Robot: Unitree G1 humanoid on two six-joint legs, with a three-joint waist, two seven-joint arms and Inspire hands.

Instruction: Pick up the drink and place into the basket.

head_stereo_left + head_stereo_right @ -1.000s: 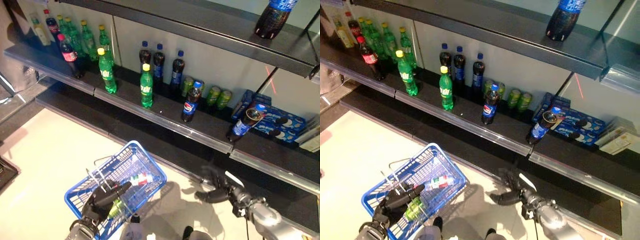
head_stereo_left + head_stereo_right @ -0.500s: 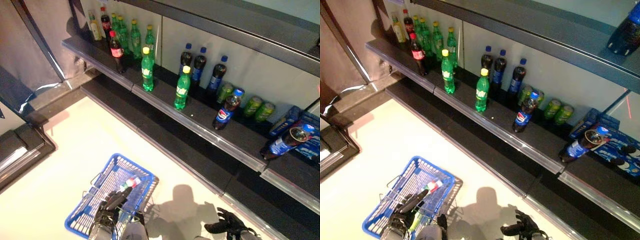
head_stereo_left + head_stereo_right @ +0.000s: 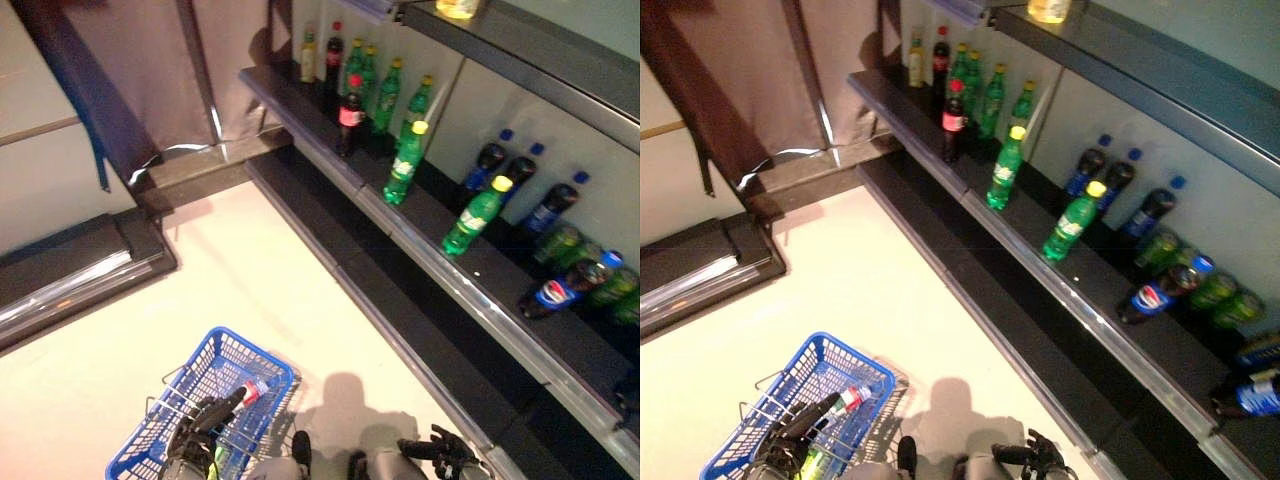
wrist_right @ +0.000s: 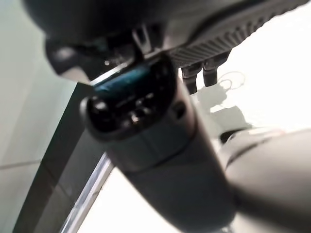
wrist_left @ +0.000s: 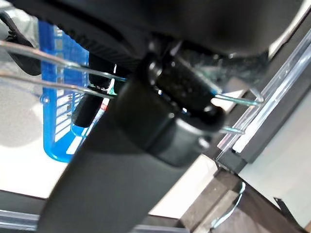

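My left hand (image 3: 200, 432) hangs low at the left, shut on the thin wire handles (image 5: 63, 73) of the blue basket (image 3: 250, 348). A clear drink bottle with a red and white label and a green can lie inside the basket. My right hand (image 3: 437, 452) is open and empty, low at the right above the pale floor, apart from the shelf. In the right wrist view its thumb (image 4: 146, 126) holds nothing. Green bottles (image 3: 404, 165), a red-labelled cola bottle (image 3: 349, 112) and blue-labelled bottles (image 3: 556, 292) are on the dark shelf (image 3: 440, 262).
Green cans (image 3: 560, 242) stand at the shelf's back. A lower dark shelf (image 3: 400, 322) runs under it and an upper shelf (image 3: 545, 62) above. A dark low platform (image 3: 70, 282) lies on the floor at the left. Pale floor (image 3: 240, 260) lies between.
The whole picture has swung left: the shelf now runs along the right and a dark platform shows at the left. My right hand has drawn back low, away from the shelf. The basket stays held.
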